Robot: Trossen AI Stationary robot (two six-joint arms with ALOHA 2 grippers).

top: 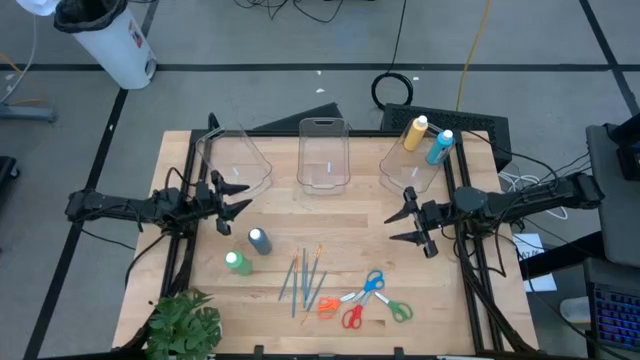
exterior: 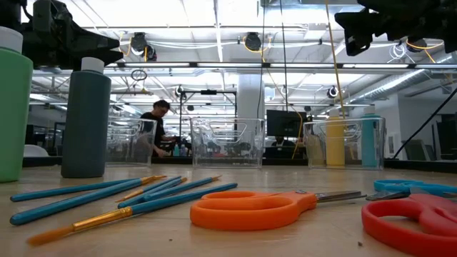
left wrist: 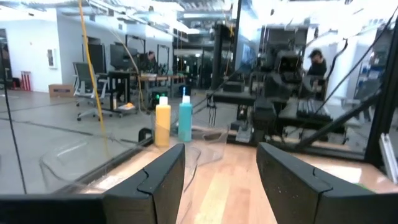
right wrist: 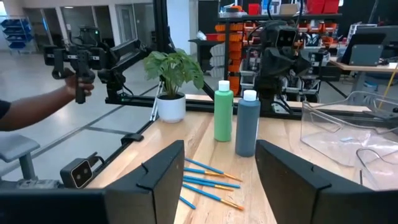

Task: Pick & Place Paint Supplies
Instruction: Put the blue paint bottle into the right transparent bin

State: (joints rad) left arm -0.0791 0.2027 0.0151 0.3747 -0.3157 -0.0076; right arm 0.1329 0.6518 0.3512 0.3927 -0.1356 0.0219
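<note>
Three clear bins [top: 322,155] along the table's far edge, leafy plant [top: 185,322] at a near corner.

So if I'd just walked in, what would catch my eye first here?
Probably the bright scissors fanned out on the wooden table's near edge, beside a row of thin brushes. Then the yellow bottle and blue bottle already standing in the right-hand clear bin, with both arms waiting either side.

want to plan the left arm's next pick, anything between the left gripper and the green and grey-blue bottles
Nothing visible does. The left gripper hangs open above bare table, and the grey-blue bottle and green bottle stand upright just nearer the front edge. The brushes lie off to the side.
</note>
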